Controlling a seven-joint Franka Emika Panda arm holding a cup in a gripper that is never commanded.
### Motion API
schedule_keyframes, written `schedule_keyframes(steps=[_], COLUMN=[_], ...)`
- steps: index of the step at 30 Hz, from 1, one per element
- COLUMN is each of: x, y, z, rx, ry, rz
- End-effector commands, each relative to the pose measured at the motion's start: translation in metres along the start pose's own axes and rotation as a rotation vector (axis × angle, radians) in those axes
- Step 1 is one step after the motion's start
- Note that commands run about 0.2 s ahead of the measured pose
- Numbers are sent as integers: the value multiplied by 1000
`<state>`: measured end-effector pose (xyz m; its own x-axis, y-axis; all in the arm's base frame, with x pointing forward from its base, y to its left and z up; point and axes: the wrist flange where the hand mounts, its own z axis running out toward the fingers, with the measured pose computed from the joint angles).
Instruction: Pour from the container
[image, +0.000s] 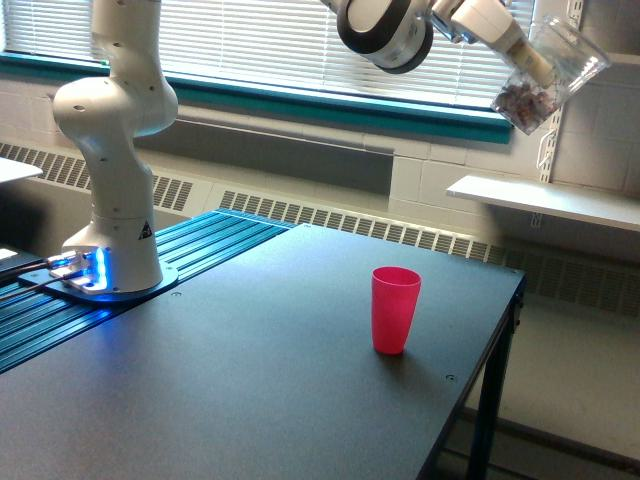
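The container (550, 75), a clear plastic cup with brownish-purple bits gathered at its lower end, hangs tilted high at the exterior view's upper right. My gripper (528, 60) is shut on its side, and the fingers (533, 65) show as a pale bar across the cup. A pink-red tapered cup (395, 309) stands upright on the dark table (250, 380), well below the container and to its left. Nothing is falling from the container.
The arm's white base (112, 230) stands at the table's back left on a blue ribbed strip. A white shelf (545, 198) juts from the wall under the container. The table's right edge (480, 380) drops off just past the pink cup.
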<state>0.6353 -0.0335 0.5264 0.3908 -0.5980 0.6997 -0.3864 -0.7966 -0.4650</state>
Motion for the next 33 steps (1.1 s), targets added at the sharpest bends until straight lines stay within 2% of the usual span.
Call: schedule_keyframes(steps=[1,2,4,7,9,15,16,17,21,23,29,33], x=[-7,-2,-5,-11,-14,-20,-24,-32,-47,-39,-57,-68], y=[9,19,22,21,25,41,42,38,29,43,53,57], z=[12,14,17,21,25,39,41,44,65,69,81,85], rx=[-87,-113,-143,-188,-216,-291,-314,-343,-406,-434,-547,-616], ry=[-73,-77,-100,-127,-152,-254,-259,-252,-281,-315,-361,-400], rz=[71,89,106,89,128,355,325,226,168,299,296,326])
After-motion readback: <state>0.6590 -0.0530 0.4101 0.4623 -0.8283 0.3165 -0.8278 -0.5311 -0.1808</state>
